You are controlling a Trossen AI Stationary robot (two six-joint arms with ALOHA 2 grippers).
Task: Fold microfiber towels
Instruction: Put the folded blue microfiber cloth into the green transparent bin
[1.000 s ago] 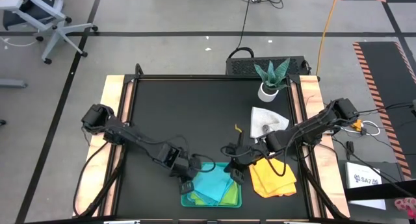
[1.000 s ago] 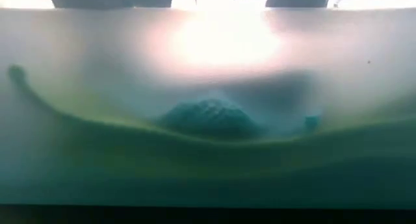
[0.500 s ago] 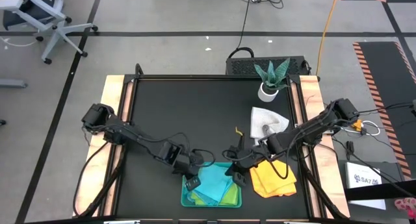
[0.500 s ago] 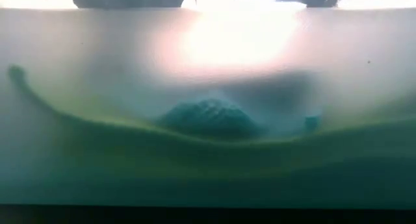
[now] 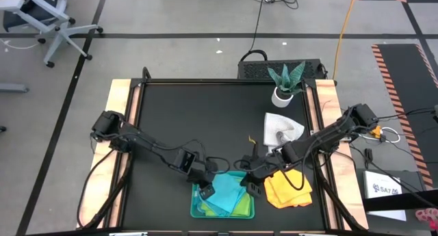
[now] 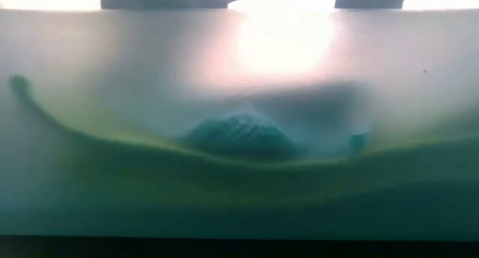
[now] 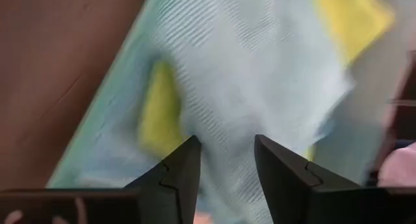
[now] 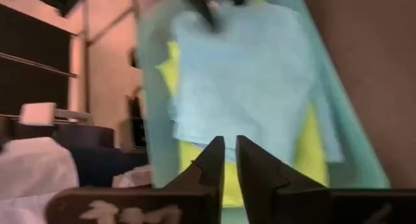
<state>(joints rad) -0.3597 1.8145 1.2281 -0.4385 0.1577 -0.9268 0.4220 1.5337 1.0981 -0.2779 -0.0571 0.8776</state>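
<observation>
A teal tray [image 5: 194,210] stands at the table's near edge. In it a turquoise towel [image 5: 224,195] lies spread over a lime green towel [image 5: 241,207], whose edges show around it. My left gripper [image 5: 205,193] hangs over the tray's left part, open, fingers slanting down above the turquoise towel [image 7: 247,74]. My right gripper [image 5: 252,188] stands over the tray's right rim, its fingers parted by a narrow gap [image 8: 230,152] with nothing between them. A yellow-orange towel [image 5: 287,188] lies crumpled on the table right of the tray, and a pale grey-white towel [image 5: 282,128] lies farther back.
A potted plant [image 5: 285,82] stands at the far right of the black table top. Wooden strips [image 5: 118,126] run along the table's left and right sides. The low view shows only a blurred teal-green haze.
My left gripper has shifted a little toward the table's right, farther over the tray. The towels in the tray lie as before.
</observation>
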